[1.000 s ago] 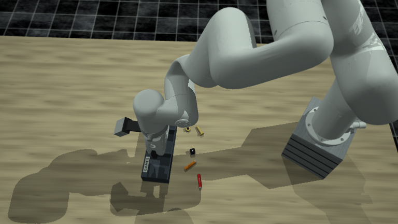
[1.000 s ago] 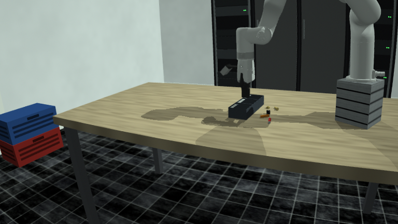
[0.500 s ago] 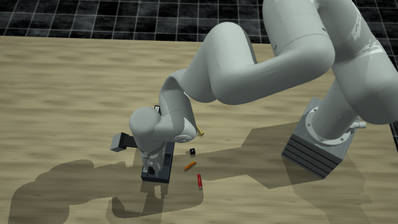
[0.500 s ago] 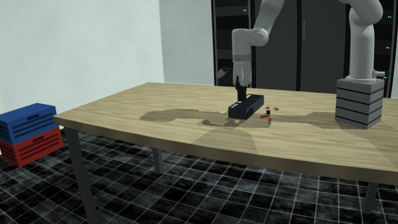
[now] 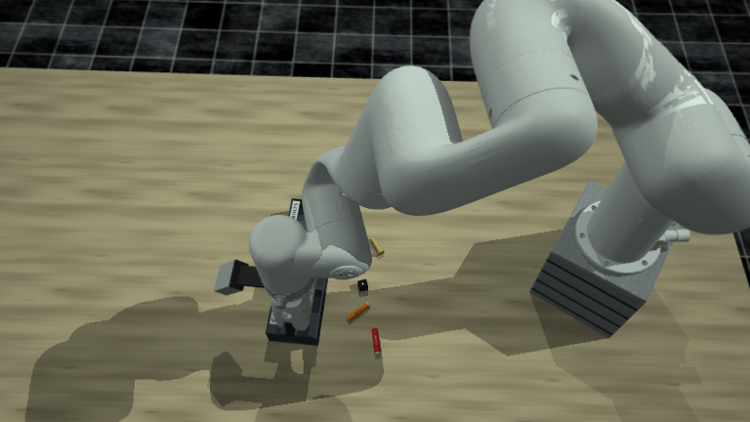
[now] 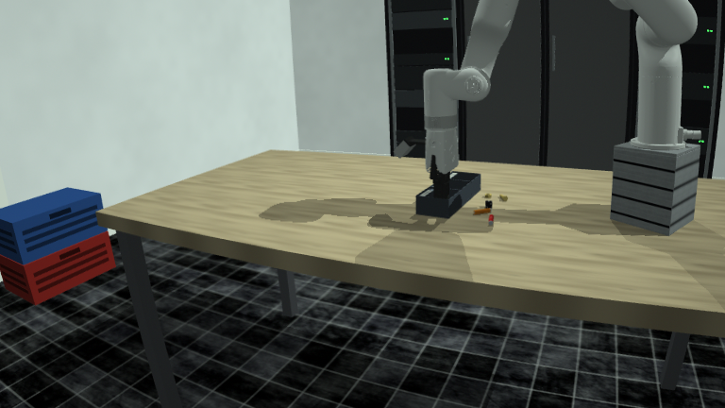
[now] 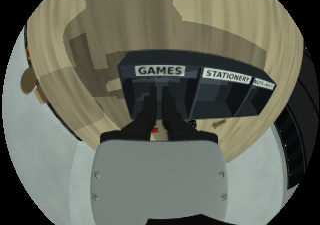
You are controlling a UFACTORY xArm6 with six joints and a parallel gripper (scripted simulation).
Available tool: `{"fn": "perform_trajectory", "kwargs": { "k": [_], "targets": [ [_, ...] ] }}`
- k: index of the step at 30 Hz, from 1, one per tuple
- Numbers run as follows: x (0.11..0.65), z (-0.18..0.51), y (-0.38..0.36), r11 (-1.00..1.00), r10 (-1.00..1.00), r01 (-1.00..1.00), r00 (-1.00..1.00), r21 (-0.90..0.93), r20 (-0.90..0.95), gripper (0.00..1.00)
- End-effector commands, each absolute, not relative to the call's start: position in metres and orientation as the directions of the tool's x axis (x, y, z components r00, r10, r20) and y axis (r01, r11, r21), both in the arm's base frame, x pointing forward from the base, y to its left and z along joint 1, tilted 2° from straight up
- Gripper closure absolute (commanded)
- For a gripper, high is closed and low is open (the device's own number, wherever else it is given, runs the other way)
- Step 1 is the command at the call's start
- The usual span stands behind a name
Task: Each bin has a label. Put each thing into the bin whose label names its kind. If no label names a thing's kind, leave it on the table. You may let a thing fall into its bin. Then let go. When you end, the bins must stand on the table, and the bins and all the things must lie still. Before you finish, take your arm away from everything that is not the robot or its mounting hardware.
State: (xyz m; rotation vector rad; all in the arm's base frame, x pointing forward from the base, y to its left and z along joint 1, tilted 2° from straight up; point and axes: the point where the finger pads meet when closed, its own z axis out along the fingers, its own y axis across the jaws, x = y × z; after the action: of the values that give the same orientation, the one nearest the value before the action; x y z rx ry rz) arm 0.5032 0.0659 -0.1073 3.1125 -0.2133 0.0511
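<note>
A pale wooden table (image 5: pixel 165 147) (image 6: pixel 213 190) (image 7: pixel 230 15) stands on a black tiled floor (image 5: pixel 165 8) (image 6: pixel 240 339); the exterior view alone shows a blue crate (image 6: pixel 59 222) atop a red one. The white arm (image 5: pixel 497 157) (image 6: pixel 660 93) reaches to the dark bins (image 5: pixel 293 337) (image 6: pixel 432 206) (image 7: pixel 125 65); their labels read clearest from the wrist. The gripper (image 5: pixel 289 328) (image 6: pixel 442 192) (image 7: pixel 159 94), fingers pressed nearly together on nothing, is at GAMES — depth uncertain. Beside the bins lie a red cylinder (image 5: pixel 376 342) (image 6: pixel 490 219) (image 7: pixel 154 130), an orange stick (image 5: pixel 358 312) (image 6: pixel 481 211), a brass bolt (image 5: pixel 376 246) (image 6: pixel 502 197) (image 7: pixel 219 123), a black die (image 5: pixel 362 285) (image 6: pixel 488 204) (image 7: pixel 192 122) and — hidden from above — a small brass piece (image 6: pixel 487 195), apparently a nut.
</note>
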Motion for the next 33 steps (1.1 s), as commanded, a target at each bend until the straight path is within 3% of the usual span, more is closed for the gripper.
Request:
{"fn": "perform_trajectory", "kwargs": {
  "k": [1, 33],
  "targets": [
    [0.507, -0.111, 0.066, -0.990, -0.136, -0.137, 0.990, 0.017, 0.041, 0.93],
    [0.507, -0.122, 0.066, -0.990, -0.136, -0.137, 0.990, 0.017, 0.041, 0.93]
  ]
}}
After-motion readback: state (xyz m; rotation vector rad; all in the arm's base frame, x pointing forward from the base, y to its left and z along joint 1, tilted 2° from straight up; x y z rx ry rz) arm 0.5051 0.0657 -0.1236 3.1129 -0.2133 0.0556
